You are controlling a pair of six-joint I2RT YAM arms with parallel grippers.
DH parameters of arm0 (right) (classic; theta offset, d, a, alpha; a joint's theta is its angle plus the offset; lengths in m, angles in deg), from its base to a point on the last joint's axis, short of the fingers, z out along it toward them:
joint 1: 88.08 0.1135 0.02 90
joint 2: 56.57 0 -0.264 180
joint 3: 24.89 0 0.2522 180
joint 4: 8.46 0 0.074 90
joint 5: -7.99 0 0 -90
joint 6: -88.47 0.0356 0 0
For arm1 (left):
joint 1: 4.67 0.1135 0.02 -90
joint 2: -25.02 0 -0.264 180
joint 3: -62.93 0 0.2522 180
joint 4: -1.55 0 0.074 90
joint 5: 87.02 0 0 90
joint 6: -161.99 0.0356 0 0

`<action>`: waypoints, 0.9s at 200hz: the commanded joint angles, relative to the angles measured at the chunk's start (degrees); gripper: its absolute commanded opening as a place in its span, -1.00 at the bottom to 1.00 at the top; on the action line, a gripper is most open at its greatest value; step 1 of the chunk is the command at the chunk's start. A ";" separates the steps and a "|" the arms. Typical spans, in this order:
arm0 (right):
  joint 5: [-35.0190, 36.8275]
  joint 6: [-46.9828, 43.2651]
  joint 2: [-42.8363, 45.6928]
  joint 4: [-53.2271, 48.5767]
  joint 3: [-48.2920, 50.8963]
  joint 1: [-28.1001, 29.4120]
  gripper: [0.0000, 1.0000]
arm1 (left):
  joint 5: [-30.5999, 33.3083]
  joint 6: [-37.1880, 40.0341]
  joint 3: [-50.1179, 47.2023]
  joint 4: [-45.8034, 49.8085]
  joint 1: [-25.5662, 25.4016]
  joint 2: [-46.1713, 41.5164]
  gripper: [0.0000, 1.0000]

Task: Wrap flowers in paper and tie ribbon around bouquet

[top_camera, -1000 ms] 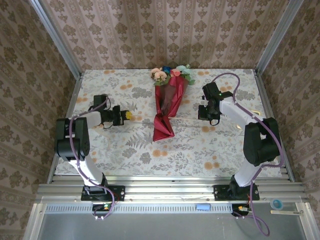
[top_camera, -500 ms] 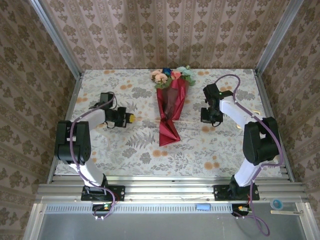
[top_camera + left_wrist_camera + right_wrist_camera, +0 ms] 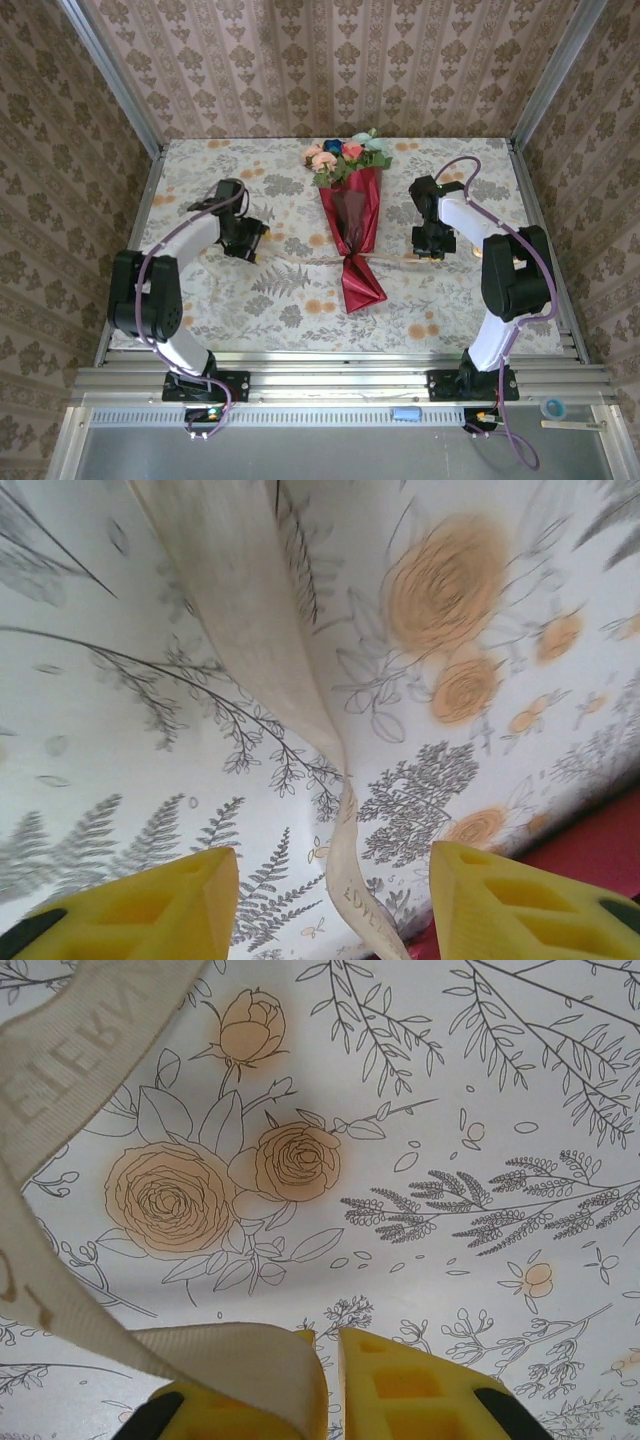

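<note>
Ribbon round the bouquet's waist; the left end looks ready to be gripped again.
The bouquet point(image 3: 350, 215) lies mid-worktop point(image 3: 200, 170), flower heads point(image 3: 345, 155) away from the arms; the cream ribbon point(image 3: 250, 630) crosses its narrow neck and runs out to both sides; left claw point(image 3: 335, 900) spread, ribbon loose between; right claw point(image 3: 328, 1385) almost pressed together, ribbon end draped on it (nipped or not, I cannot tell); best to close the left claw on the ribbon; purple cables point(image 3: 455, 160) arch nearby.
</note>
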 commanded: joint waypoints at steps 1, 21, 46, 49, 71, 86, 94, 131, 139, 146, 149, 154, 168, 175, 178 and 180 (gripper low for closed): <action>1.14 1.21 0.13 -1.67 -1.10 0.06 -0.68 | 6.26 0.56 1.38 8.73 0.33 -1.04 0.02; 0.90 1.25 -0.14 -1.46 -1.06 0.16 -0.68 | 4.42 -1.45 3.78 10.20 1.25 3.44 0.00; 0.77 1.29 -0.26 -1.30 -0.99 0.34 -0.68 | 2.70 -3.26 7.11 8.20 0.88 8.95 0.00; 0.75 1.31 -0.20 -1.36 -1.01 0.34 -0.68 | 2.72 -3.71 7.29 7.87 0.86 9.44 0.00; 0.71 1.53 -0.05 -1.17 -0.67 0.42 -0.68 | 2.37 -5.44 9.11 4.80 0.41 12.35 0.04; 0.47 1.63 0.20 -1.01 -0.24 0.48 -0.68 | 1.54 -5.13 10.46 3.85 0.07 14.47 0.05; 0.42 1.84 0.26 -0.88 0.01 0.59 -0.68 | 0.92 -4.97 10.91 4.14 -0.20 15.56 0.05; 0.25 2.26 0.44 -0.66 0.39 0.77 -0.67 | -2.37 -7.21 7.05 -0.65 -1.48 17.09 -0.37; 0.25 2.27 0.37 -0.71 0.34 0.76 -0.67 | -3.24 -7.99 6.06 -2.37 -1.83 16.93 -0.49; 0.33 2.27 0.31 -0.71 0.26 0.75 -0.66 | -3.87 -8.33 5.50 -3.31 -2.10 16.75 -0.58; 0.33 2.25 0.31 -0.75 0.18 0.77 -0.66 | -4.02 -8.36 5.49 -3.45 -2.20 16.66 -0.61; 0.40 2.24 0.22 -0.80 0.00 0.77 -0.65 | -4.19 -8.30 5.49 -3.48 -2.37 16.50 -0.66; 0.59 2.03 -0.15 -1.01 -0.30 0.80 -0.62 | -4.23 -7.64 5.67 -3.06 -2.67 15.52 -0.81; 0.67 2.00 -0.39 -1.10 -0.55 0.77 -0.62 | -3.96 -7.29 5.65 -2.84 -2.67 14.83 -0.85; 0.68 1.99 -0.46 -1.15 -0.61 0.74 -0.61 | -3.84 -7.19 5.60 -2.64 -2.68 14.55 -0.88; 0.73 1.99 -0.48 -1.16 -0.65 0.83 -0.61 | -3.75 -7.06 5.58 -2.47 -2.66 14.37 -0.90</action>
